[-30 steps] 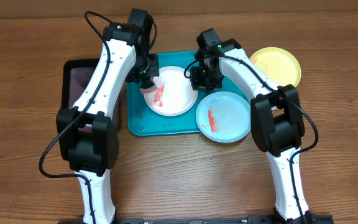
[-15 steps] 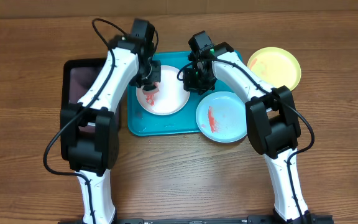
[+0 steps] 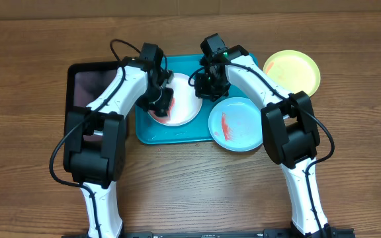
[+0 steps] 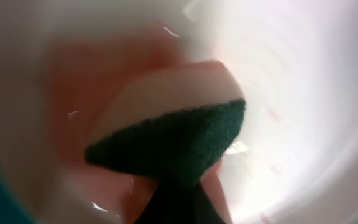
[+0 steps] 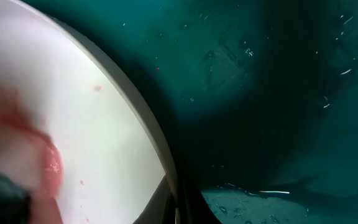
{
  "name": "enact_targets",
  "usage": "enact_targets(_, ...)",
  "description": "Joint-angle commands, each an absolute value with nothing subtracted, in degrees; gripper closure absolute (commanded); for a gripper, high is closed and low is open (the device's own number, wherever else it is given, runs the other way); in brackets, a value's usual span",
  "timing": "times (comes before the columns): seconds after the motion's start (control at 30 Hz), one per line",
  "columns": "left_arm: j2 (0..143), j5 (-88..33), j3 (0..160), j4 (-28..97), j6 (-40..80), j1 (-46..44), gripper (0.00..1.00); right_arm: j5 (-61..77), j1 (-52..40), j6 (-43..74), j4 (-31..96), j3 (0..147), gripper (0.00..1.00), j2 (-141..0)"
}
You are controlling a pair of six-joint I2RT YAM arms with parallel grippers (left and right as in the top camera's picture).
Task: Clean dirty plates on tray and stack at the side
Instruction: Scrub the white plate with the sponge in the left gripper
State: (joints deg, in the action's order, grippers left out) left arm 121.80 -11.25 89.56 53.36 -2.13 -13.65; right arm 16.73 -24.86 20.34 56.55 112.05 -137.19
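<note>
From above the table [image 3: 356, 172], the left gripper [image 3: 160, 100] is pressing down on the white plate [image 3: 185, 106], which is lying in the turquoise tray [image 3: 177, 135]. The right gripper [image 3: 209, 86] is sitting at that plate's right rim, seemingly to stop it sliding under the scrubbing. The mint-blue plate [image 3: 243, 125], carrying a red smear [image 3: 225, 125], is lying partly over the tray's front rim and just beside the white one, so the right arm is working in a tight gap between the two. The pale yellow plate [image 3: 293, 69] is resting on the wood well to the right, where I'd guess the stack is being started, and there is open room around it. The black tray [image 3: 84, 86] is sitting just beside the turquoise one's left edge, likely limiting how far the left arm can sweep that way

Through the left wrist camera, the gripper is pinching a sponge [image 4: 173, 140], its green scouring face turning towards the lens and its pale foam pushing into the plate. Pink residue [image 4: 73, 81] is spreading around it, so the wiping is looking only part done

Through the right wrist camera, the white plate's rim is curving down across the wet tray floor towards a dark shape at the bottom edge. Whether those fingers are clamping the rim or merely leaning on it, I cannot tell
</note>
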Motion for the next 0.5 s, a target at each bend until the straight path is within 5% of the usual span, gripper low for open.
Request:
enact_targets(0.0, 122.56, -28.42, 88.44, 54.81, -10.7, -14.28, 0.96, 16.16, -24.91, 20.82, 56.21, 111.31, 0.96, -136.46)
enact_targets(0.3, 122.56, 9.74, 89.41, 40.38, 15.31, -14.28, 0.96, 16.14, -24.91, 20.78, 57.12, 111.31, 0.96, -136.46)
enact_targets(0.47, 122.56, 12.56, 89.41, 42.3, 17.93, -14.39, 0.96, 16.14, -24.91, 20.78, 57.17, 111.31, 0.96, -136.46)
